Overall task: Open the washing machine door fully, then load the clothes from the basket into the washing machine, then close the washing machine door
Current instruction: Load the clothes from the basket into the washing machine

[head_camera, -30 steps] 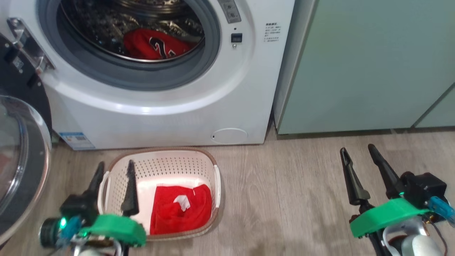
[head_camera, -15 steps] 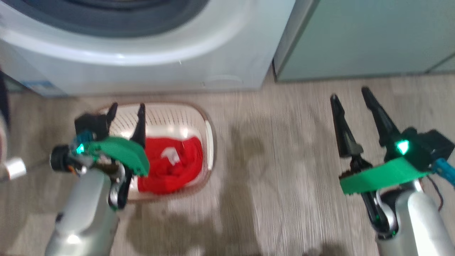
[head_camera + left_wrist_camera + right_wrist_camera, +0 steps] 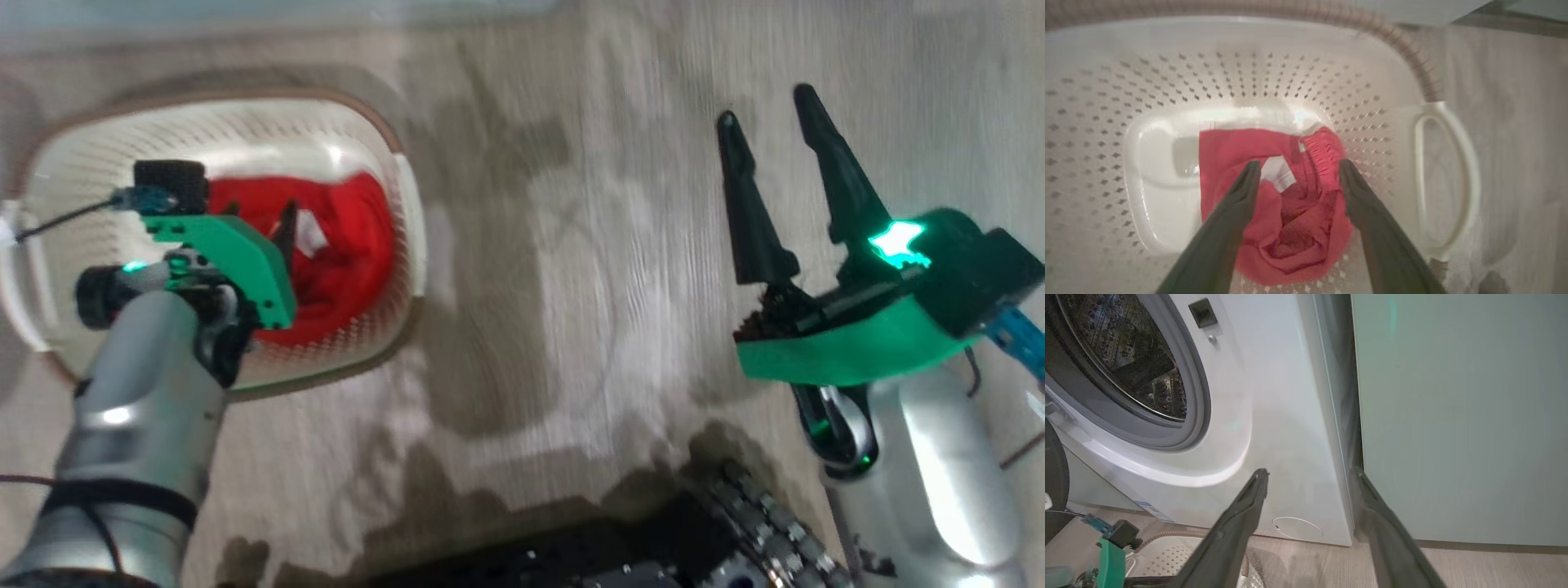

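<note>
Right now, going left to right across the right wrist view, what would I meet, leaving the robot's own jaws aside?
The black edge of the washing machine door → steel drum → latch socket → round filter cover → pale green cabinet.

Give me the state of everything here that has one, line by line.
washing machine door: swung open.
washing machine: drum exposed.
basket: upright, nearly empty.
clothes: crumpled on basket floor, ungripped.
left hand: open, poised over the clothes.
right hand: open, empty.
</note>
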